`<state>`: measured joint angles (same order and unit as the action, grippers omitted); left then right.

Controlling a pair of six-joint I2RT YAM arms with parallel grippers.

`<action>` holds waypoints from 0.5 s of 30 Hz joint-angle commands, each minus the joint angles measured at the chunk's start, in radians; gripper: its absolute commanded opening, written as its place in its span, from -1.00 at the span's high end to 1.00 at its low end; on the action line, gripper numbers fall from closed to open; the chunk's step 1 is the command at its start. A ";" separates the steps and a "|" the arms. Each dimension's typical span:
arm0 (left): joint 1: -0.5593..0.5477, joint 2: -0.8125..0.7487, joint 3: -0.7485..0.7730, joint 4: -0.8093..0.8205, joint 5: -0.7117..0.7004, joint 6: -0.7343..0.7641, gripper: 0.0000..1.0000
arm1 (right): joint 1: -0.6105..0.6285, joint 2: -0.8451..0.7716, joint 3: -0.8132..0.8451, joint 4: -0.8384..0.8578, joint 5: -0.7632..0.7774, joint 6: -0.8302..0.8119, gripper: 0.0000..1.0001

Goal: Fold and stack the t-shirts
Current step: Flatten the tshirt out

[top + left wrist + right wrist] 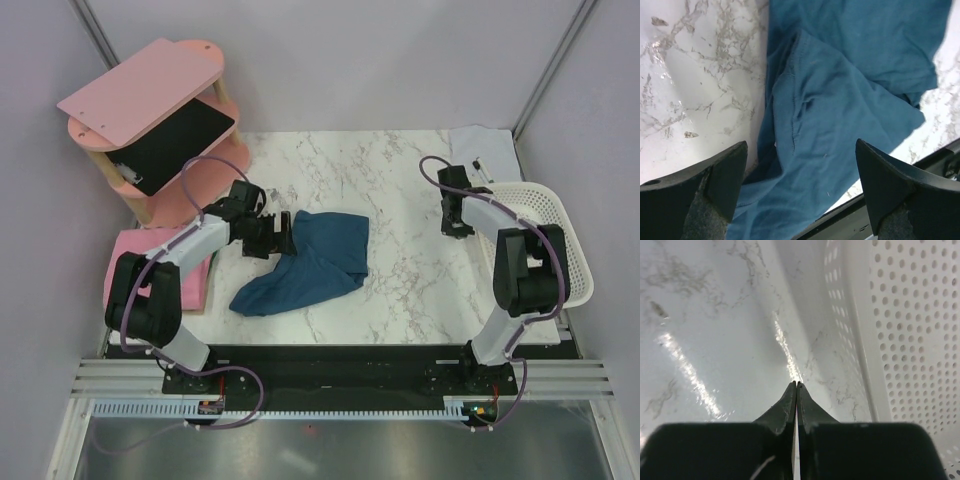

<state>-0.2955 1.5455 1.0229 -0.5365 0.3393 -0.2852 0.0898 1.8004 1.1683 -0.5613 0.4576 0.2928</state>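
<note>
The dark teal-blue t-shirt lies crumpled on the marble table, left of the middle. My left gripper hovers at its upper left edge. In the left wrist view that gripper is open wide, and the teal cloth lies below and between the fingers without being pinched. The pink t-shirt lies folded at the table's left edge, partly under my left arm. My right gripper is shut and empty, low over bare marble; its tips sit beside the basket wall.
A white perforated basket stands at the right edge, with its wall close to my right gripper. A pink wooden shelf holding a black slab stands at the back left. A small white cloth with a pen lies at the back right.
</note>
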 commanded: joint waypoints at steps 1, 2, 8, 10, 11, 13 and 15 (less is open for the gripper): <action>-0.025 0.057 0.039 0.039 -0.091 -0.055 -0.78 | 0.005 -0.139 -0.024 0.049 -0.154 -0.023 0.86; -0.030 0.064 0.037 0.064 -0.100 -0.063 -0.77 | 0.005 -0.150 -0.028 0.049 -0.181 -0.026 0.85; -0.056 0.131 0.084 0.127 -0.134 -0.066 -0.57 | 0.005 -0.182 -0.058 0.061 -0.247 -0.037 0.83; -0.065 0.152 0.103 0.151 -0.131 -0.068 -0.47 | 0.007 -0.185 -0.061 0.066 -0.283 -0.040 0.81; -0.065 0.184 0.127 0.155 -0.126 -0.068 -0.40 | 0.008 -0.185 -0.062 0.066 -0.293 -0.043 0.81; -0.073 0.218 0.157 0.158 -0.123 -0.060 -0.06 | 0.008 -0.191 -0.064 0.064 -0.312 -0.047 0.80; -0.076 0.258 0.195 0.158 -0.108 -0.049 0.32 | 0.008 -0.202 -0.065 0.066 -0.327 -0.052 0.79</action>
<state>-0.3607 1.7451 1.1374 -0.4316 0.2325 -0.3340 0.0944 1.6348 1.1065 -0.5121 0.1917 0.2577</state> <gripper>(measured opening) 0.485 0.102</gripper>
